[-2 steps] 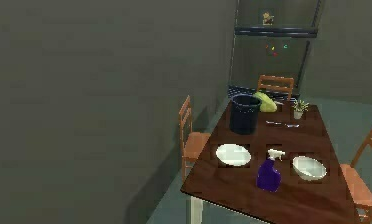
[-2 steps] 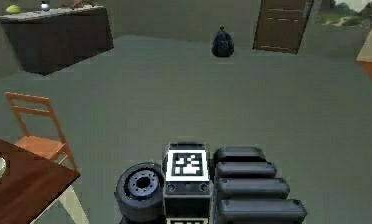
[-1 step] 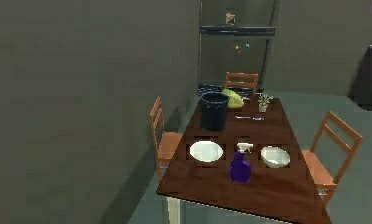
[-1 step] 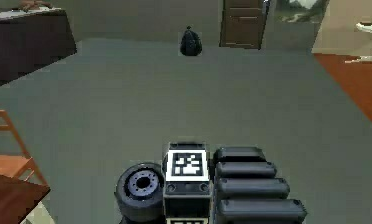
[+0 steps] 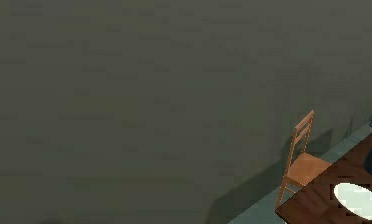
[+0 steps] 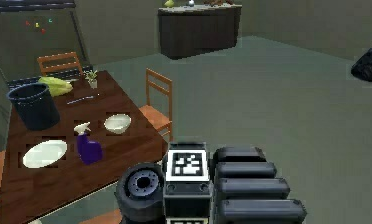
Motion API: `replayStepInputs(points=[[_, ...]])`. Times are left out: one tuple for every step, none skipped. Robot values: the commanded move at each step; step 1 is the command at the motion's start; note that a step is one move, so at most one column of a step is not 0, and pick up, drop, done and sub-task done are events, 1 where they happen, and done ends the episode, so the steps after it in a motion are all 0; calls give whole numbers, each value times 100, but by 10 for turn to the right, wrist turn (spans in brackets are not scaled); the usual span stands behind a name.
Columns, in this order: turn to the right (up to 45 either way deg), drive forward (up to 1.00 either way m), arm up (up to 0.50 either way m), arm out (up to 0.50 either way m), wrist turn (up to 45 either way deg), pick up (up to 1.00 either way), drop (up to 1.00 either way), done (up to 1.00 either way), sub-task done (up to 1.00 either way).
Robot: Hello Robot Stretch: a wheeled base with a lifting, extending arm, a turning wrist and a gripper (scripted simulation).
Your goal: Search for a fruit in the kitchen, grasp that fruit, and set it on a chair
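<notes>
I judge this the search step: a yellow-green lump [image 6: 56, 86], perhaps the fruit, lies on the worktop [image 6: 109, 105] beside a dark bin [image 6: 34, 105]. The pincer [image 6: 144, 191] gives away neither state nor load, so I cannot tell; next, drive closer.

A home dining area: wooden table [image 6: 122, 100] with plate [image 6: 44, 153] and bowl [image 6: 117, 123], chair [image 6: 159, 95], dark counter [image 6: 199, 35] beyond.

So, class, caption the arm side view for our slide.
Set table: plate, bowl, purple bottle, dark bin; a chair alongside.
</notes>
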Motion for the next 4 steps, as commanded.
replayStepInputs(points=[[0,0,0,32,0,0,0,0,0],[0,0,0,0,390,0,0,0,0],[0,0,-40,0,0,0,0,0,0],[0,0,-32,0,0,0,0,0,0]])
